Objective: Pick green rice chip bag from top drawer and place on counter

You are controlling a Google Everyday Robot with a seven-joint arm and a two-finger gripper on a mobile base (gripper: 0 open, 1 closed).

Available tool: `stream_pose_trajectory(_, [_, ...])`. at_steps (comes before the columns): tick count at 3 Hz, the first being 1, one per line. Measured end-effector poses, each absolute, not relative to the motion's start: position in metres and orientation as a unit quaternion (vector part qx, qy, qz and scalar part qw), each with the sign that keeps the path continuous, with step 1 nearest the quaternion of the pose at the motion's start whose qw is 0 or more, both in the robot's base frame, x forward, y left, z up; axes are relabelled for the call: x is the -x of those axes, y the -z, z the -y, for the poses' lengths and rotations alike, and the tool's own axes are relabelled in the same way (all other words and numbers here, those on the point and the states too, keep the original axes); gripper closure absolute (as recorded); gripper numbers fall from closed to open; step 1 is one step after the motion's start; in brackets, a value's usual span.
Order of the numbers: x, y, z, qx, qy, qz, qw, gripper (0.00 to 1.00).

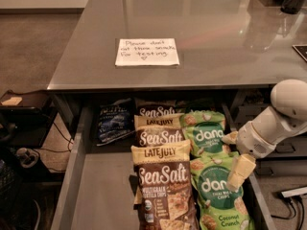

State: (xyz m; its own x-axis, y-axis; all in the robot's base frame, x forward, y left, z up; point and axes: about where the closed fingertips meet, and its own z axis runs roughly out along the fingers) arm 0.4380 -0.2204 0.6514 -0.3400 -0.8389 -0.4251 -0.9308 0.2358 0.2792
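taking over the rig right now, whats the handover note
End effector: open, holding nothing, at the right side of the top drawer, by the nearer green rice chip bag; contact cannot be told.
Things: the drawer is pulled out. The second green bag lies behind the nearer one, with the brown Sea Salt bags to their left. The counter bears the paper note and no bag.
Done: drawer open.
Left: grasp, lift, place on counter.
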Motion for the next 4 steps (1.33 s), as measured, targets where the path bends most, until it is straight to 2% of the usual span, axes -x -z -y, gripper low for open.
stream_pose_trajectory(3, [-0.419,-0.643,0.234,0.555,-0.247,-0.791,0.070,0.00])
stream_pose_trajectory(4, [-0.419,-0.644,0.231,0.555,-0.247,-0.791,0.070,0.19])
